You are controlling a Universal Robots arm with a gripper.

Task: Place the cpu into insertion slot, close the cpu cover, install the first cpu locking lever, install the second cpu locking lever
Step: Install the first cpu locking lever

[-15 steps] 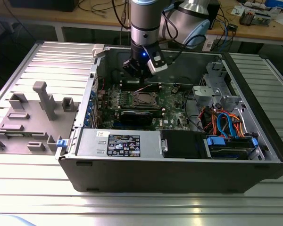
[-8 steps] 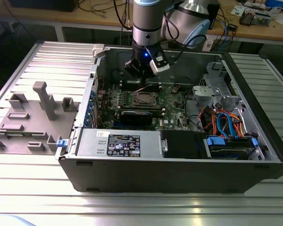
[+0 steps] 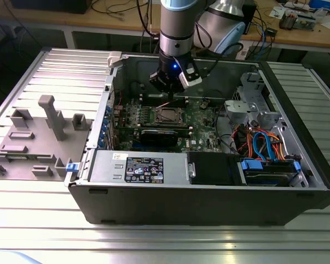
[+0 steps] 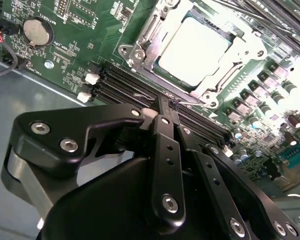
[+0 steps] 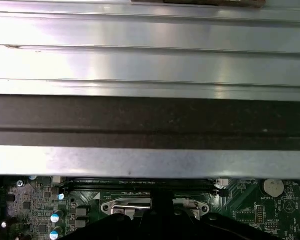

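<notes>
While cpu point(image 4: 192, 50) sits in insertion slot point(image 4: 140, 37) under cpu cover point(image 4: 217, 82), upper centre of second wrist view, we see fingers point(image 4: 162, 112) pressed together, gripping nothing, just beside it.

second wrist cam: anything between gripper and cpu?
Yes: black memory slots and the cpu cover rim cross between gripper and cpu, in the second wrist view.
</notes>
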